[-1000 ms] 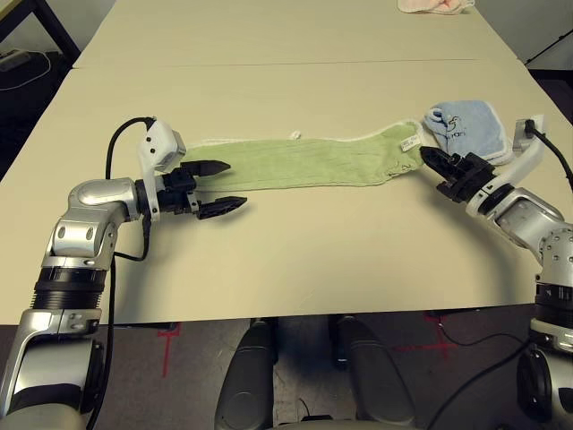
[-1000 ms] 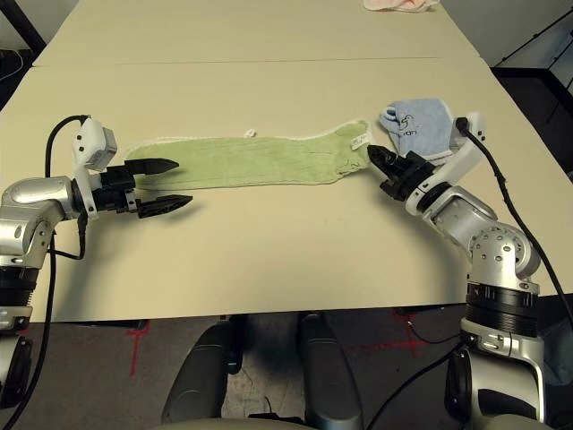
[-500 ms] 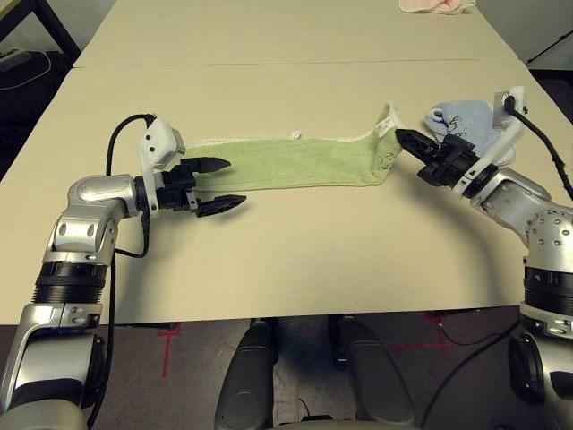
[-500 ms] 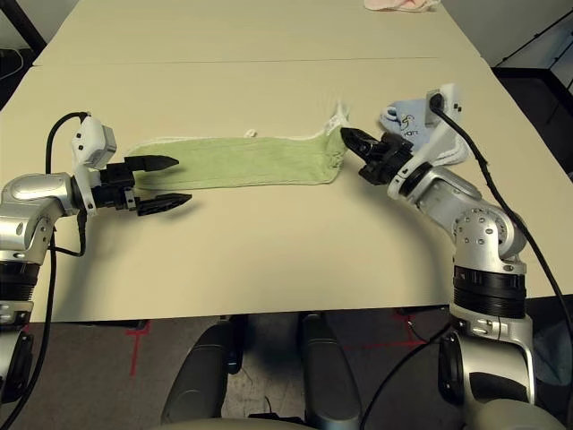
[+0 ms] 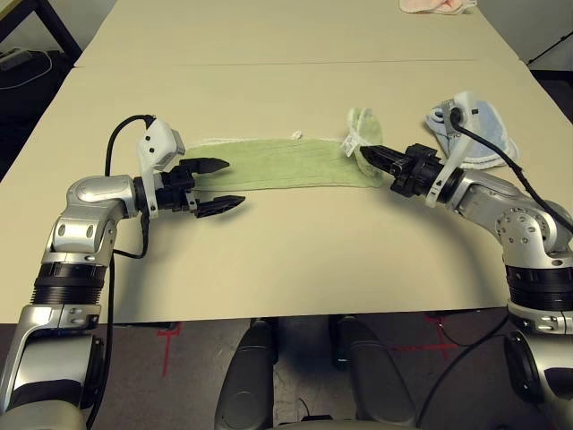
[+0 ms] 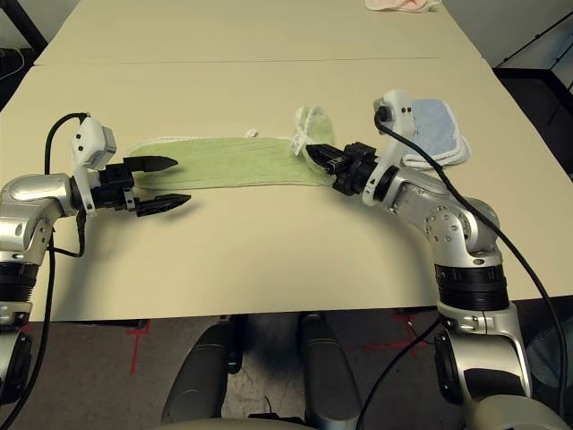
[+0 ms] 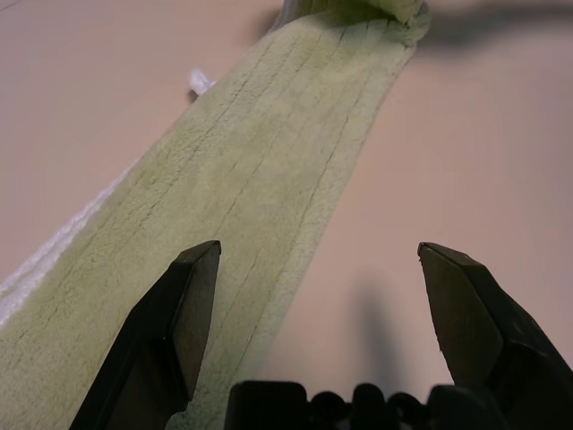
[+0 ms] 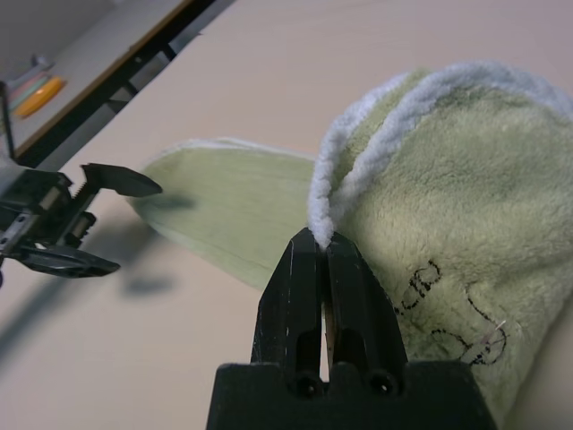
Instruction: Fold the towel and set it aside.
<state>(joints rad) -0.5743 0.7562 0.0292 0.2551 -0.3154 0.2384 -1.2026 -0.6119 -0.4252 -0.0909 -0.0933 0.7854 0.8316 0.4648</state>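
Right gripper (image 5: 374, 157) of mine is pinching the white-edged right end of the towel (image 5: 269, 163), fingers clamped tight on the stitched hem, and that end is lifting up and curling over toward the left. Left gripper (image 5: 218, 185) is hovering with its fingers spread wide at the towel's left end, one finger over the green cloth and one over the bare table (image 5: 295, 260), holding nothing.

The towel itself is lying as a long narrow strip across the middle of the table, left to right, flat except for the raised end I am carrying. To the far right, just beyond my right wrist, the blue towel (image 5: 488, 134) is sitting folded in a flat square, and a pink cloth (image 5: 434, 5) is lying at the far edge.

I am judging this as a later fold, end over end. To do it well I am wanting to keep the hem pinched firmly, carry it low and straight along the strip so the edges line up, and avoid dragging the flat part sideways. Laying the lifted end squarely over the left end, near my open left fingers, looks like the goal; letting go too soon risks a crooked fold.
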